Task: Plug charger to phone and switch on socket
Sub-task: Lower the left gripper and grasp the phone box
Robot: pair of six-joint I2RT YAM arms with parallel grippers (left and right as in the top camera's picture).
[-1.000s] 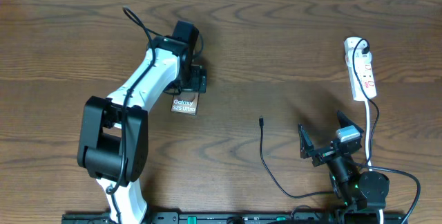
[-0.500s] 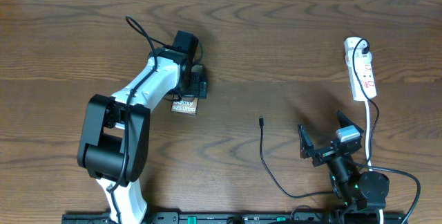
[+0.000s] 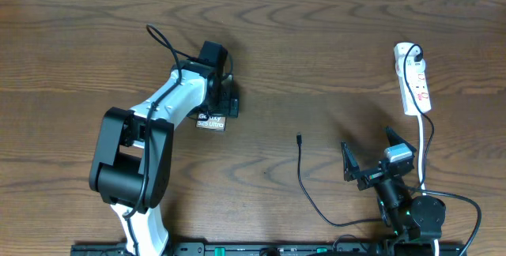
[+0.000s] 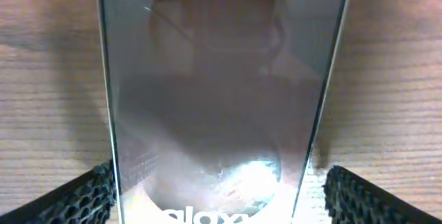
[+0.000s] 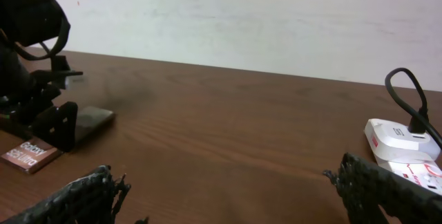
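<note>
The phone (image 3: 212, 121), a bronze slab with white "Galaxy" lettering, lies flat on the table left of centre. My left gripper (image 3: 227, 103) is down over its far end. In the left wrist view the phone (image 4: 221, 79) fills the frame between the open fingers (image 4: 90, 196), with a gap on the right side. The charger, a thin black cable (image 3: 303, 183), lies loose at centre with its connector tip (image 3: 299, 137) free. The socket, a white power strip (image 3: 414, 82), lies at the far right. My right gripper (image 3: 378, 160) is open and empty near the front edge.
The power strip's white cord (image 3: 425, 141) runs down past my right arm. A black plug (image 3: 414, 52) sits in the strip's far end. In the right wrist view the strip (image 5: 404, 144) is at right, and the phone (image 5: 31, 155) with the left gripper is at far left.
My left gripper has moved a little toward the phone and lower over it, covering more of it. The phone, the cable and the right arm have not moved.
</note>
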